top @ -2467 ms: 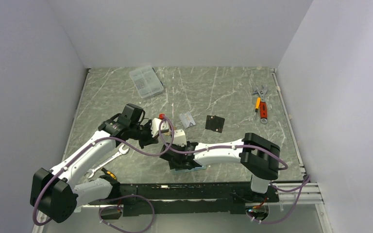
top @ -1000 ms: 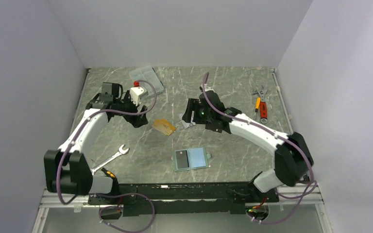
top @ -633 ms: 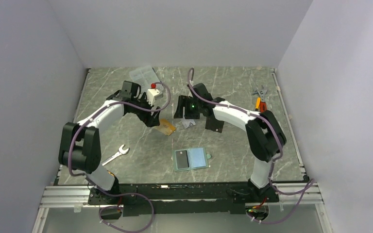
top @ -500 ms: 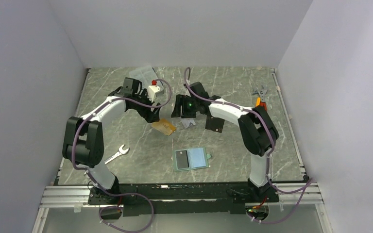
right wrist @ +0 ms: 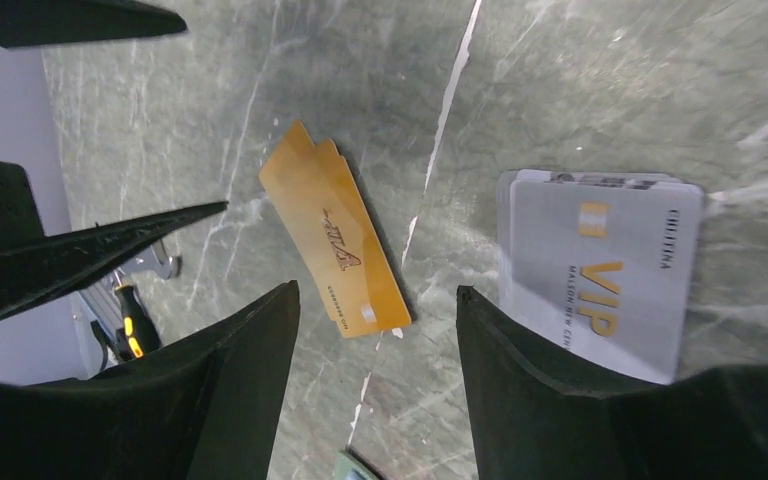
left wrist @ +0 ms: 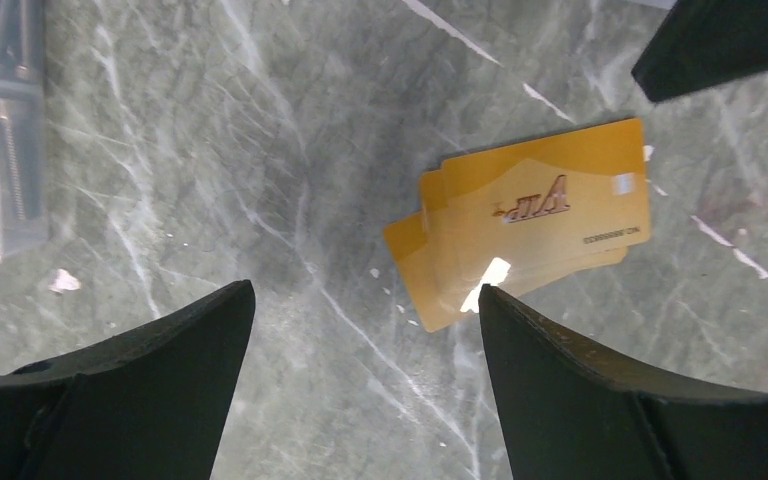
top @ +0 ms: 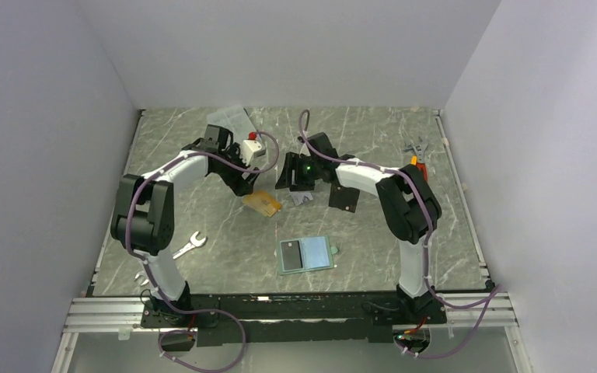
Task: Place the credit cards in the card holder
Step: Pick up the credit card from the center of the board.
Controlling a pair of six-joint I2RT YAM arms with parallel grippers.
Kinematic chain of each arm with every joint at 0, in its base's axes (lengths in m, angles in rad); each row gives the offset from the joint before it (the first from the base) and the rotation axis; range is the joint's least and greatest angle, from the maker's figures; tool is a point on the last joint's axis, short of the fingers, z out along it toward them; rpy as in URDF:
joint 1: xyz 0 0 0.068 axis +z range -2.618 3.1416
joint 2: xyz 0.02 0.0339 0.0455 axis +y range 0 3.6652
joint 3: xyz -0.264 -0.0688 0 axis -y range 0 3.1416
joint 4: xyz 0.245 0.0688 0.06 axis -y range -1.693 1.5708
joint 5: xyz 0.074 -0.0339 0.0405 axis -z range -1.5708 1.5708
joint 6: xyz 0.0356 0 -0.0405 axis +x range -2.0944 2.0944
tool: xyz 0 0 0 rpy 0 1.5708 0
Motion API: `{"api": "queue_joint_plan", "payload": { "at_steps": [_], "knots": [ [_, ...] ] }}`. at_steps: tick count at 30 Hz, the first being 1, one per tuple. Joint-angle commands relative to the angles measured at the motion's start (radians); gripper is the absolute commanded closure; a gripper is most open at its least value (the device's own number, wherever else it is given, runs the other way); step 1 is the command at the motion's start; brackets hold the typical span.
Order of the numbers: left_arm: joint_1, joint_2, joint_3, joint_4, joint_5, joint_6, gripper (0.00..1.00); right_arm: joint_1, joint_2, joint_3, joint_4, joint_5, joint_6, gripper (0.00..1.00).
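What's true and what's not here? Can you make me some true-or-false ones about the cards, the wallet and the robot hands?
1. The gold cards lie on the table, and no hand holds them. True.
2. The card holder is folded shut. False: it lies open, with its light blue inside showing.
3. The silver cards are inside the card holder. False: they lie on the table next to the right hand.
4. The left hand is open and holds nothing. True.
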Motion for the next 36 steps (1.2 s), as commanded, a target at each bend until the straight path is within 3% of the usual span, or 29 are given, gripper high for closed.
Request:
{"api": "queue_joint_plan", "payload": {
  "at_steps": [1, 8, 23, 27, 36],
  "knots": [
    [-0.014, 0.010, 0.009, 0.060, -0.064, 0.079, 0.11, 0.024, 0.035, 0.013, 0.086, -0.051, 0.036, 0.40],
    [-0.030, 0.034, 0.022, 0.058, -0.067, 0.095, 0.11, 0.050, 0.048, -0.042, 0.161, -0.070, 0.077, 0.49],
    [-0.094, 0.029, -0.012, 0.081, -0.131, 0.165, 0.11, 0.058, 0.012, -0.139, 0.186, -0.031, 0.090, 0.51],
    [-0.093, 0.026, 0.000, 0.059, -0.122, 0.160, 0.12, 0.053, -0.022, -0.155, 0.181, -0.007, 0.087, 0.58],
    [-0.055, 0.015, 0.018, 0.010, -0.069, 0.144, 0.12, 0.057, -0.065, -0.172, 0.203, 0.009, 0.084, 0.86]
  ]
}}
